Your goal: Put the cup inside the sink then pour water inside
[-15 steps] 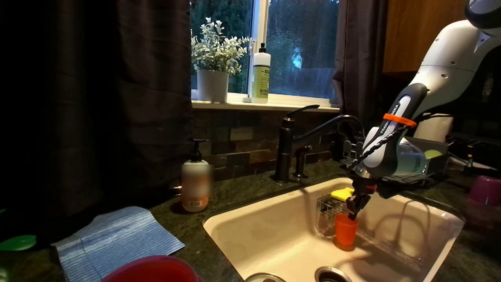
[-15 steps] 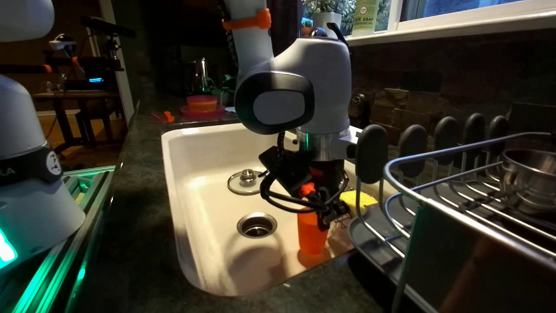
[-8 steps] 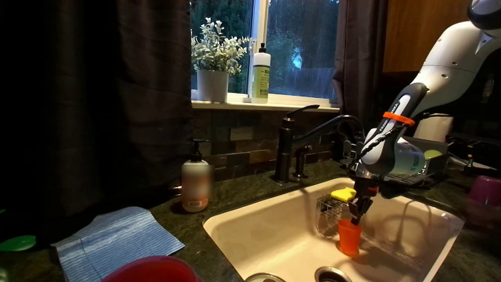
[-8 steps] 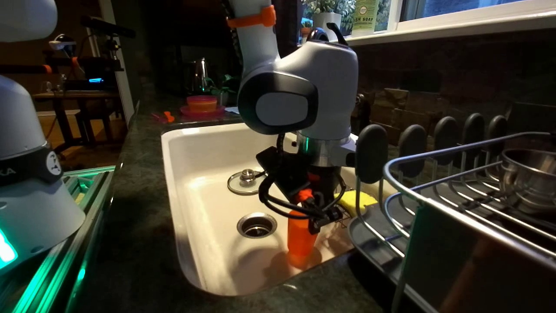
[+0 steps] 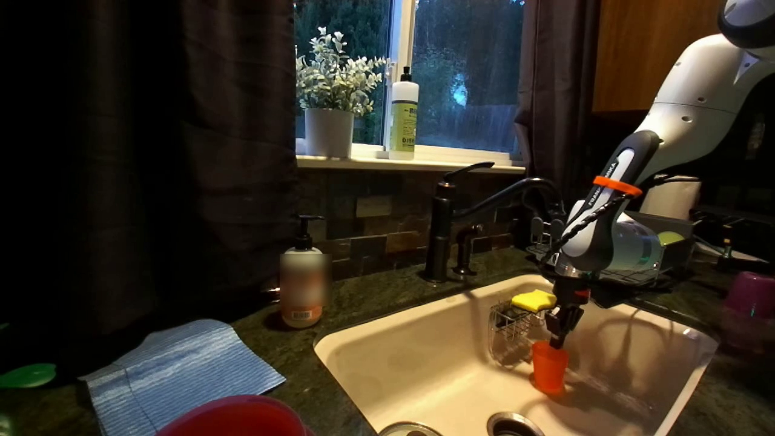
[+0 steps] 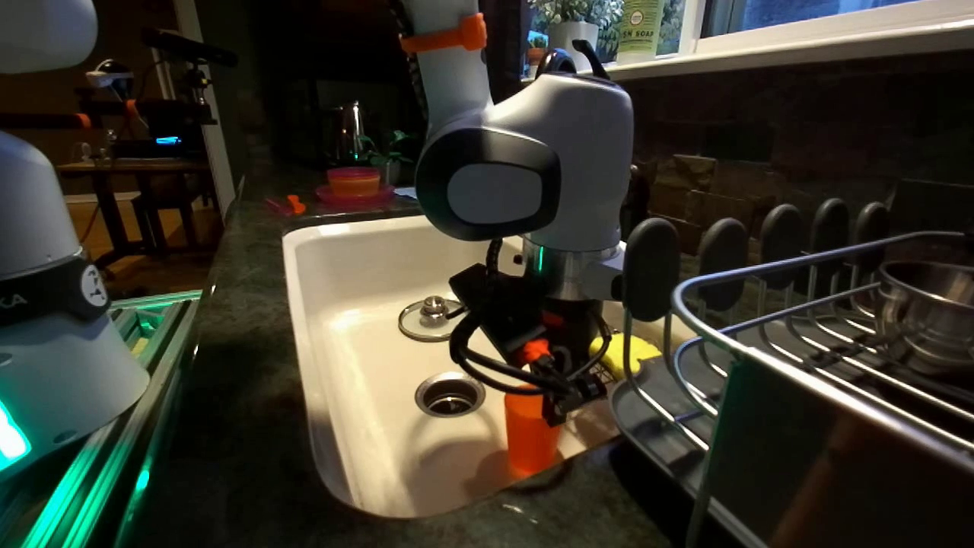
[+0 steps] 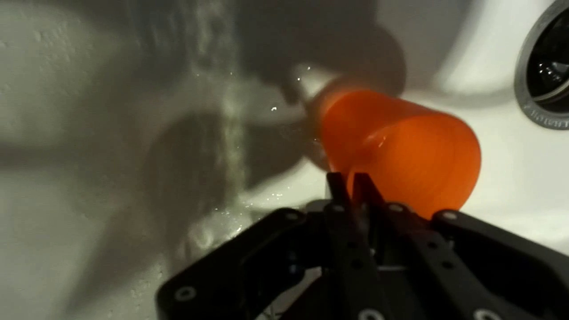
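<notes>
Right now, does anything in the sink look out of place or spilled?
Yes: a lid lies in the sink with no pot under it. In the wrist view, wet specks show near the cup, which seems normal for a sink.

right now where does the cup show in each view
In an exterior view: cup at lower right, above and right of the drain.
In an exterior view: cup low, right of centre, below and right of the drain.
Wrist view: cup right of centre, below and left of the drain.
Shared landmark: the drain.

The arm (image 5: 672, 130) slants down, its gripper (image 7: 350, 180) apparently drawn almost together.
</notes>
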`<state>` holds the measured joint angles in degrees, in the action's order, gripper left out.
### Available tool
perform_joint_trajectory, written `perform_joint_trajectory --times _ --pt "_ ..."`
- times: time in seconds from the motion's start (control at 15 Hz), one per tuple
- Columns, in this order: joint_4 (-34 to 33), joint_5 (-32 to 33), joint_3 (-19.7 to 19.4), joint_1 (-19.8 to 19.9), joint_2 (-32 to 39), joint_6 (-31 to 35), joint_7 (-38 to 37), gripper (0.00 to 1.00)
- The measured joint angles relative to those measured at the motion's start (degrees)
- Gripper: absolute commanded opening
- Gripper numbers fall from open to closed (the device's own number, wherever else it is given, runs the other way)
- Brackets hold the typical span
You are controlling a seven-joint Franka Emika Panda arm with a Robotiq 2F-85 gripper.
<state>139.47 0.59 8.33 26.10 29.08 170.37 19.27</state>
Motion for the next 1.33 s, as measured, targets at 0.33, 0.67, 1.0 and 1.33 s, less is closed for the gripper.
perform_joint_trajectory --times 0.33,0.67,1.0,1.33 --pt "-0.13 0.23 -2.08 -2.85 -0.38 0.00 0.00 0.81" --pt "0.26 0.44 -4.03 -5.92 -2.11 -0.12 -0.28 1.00" --pt "0.73 -4.16 -0.57 -4.22 -7.17 -12.72 1.86 1.00" --pt "1.37 -8.90 -0.58 -4.78 -9.97 -27.69 4.84 1.00"
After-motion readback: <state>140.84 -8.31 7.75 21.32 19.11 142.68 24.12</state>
